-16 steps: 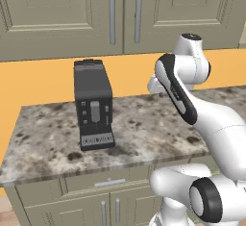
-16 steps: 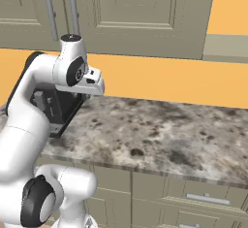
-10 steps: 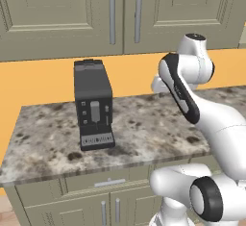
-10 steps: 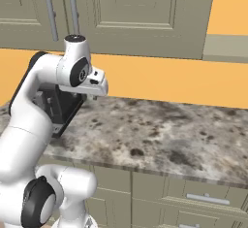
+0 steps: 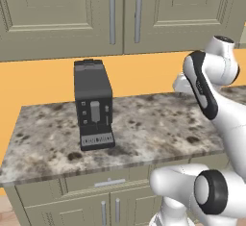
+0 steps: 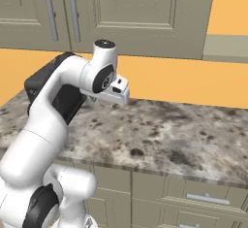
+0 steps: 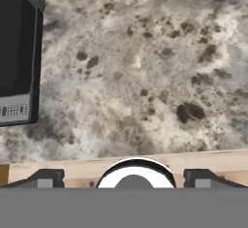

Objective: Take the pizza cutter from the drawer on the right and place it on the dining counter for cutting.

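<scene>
The gripper (image 7: 124, 176) is being held above the granite worktop (image 5: 158, 133), and in the hand view its two dark fingertips (image 7: 46, 177) are being shown wide apart with nothing between them; bare speckled stone is being looked down on beyond them. The arm (image 6: 53, 105) is being raised from the base and bent over at its upper joint, so that the hand (image 6: 114, 90) is being carried above the near-middle part of the worktop in the right base view. In the left base view the arm is being seen at the right, with the hand mostly hidden behind its dark-edged link.

A black coffee machine (image 5: 93, 105) is being shown standing upright on the left part of the worktop, well apart from the hand; in the hand view its dark body (image 7: 17, 52) is being seen at the left edge.

A drawer (image 6: 206, 199) with a metal handle is being shown closed under the right part of the worktop. Where the pizza cutter lies cannot be told. Olive-beige wall cabinets (image 5: 120, 13) are being seen hanging above an orange wall (image 6: 193, 81) at the far side.
</scene>
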Available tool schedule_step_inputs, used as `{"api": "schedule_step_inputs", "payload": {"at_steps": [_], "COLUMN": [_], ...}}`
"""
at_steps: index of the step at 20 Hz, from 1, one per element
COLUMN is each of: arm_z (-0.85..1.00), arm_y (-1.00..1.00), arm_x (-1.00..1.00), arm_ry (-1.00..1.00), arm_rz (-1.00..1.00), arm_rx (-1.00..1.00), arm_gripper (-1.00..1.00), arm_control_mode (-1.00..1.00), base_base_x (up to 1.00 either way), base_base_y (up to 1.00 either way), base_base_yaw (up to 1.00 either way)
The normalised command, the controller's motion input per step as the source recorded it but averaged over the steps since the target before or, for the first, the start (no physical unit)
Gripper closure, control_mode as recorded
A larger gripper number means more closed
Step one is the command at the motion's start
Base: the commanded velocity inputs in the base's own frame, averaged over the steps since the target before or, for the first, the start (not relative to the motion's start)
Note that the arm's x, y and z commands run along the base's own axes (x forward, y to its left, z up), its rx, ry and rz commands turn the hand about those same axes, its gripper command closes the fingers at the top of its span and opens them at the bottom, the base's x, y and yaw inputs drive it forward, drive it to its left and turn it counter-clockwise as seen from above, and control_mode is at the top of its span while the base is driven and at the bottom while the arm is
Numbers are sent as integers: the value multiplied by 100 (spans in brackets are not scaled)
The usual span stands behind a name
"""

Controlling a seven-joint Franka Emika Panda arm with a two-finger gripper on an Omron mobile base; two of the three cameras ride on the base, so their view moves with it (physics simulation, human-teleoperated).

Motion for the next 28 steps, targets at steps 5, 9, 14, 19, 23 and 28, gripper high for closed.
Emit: {"api": "schedule_step_inputs", "payload": {"at_steps": [5, 9, 14, 19, 23, 28], "arm_z": [-19, -38, -44, -34, -33, -55], "arm_y": [-78, -62, -47, -58, -64, -49], "arm_x": [-16, -41, -58, -45, -18, -23], "arm_ry": [2, 0, 0, 0, 2, 0], "arm_rz": [-12, -11, -14, -15, -16, -23], "arm_rx": [8, 9, 9, 14, 17, 20], "arm_gripper": [-100, -100, -100, -100, -100, -100], "arm_control_mode": [-100, -100, -100, -100, -100, -100], "base_base_x": [0, 0, 0, 0, 0, 0], "base_base_y": [0, 0, 0, 0, 0, 0], "base_base_yaw": [0, 0, 0, 0, 0, 0]}}
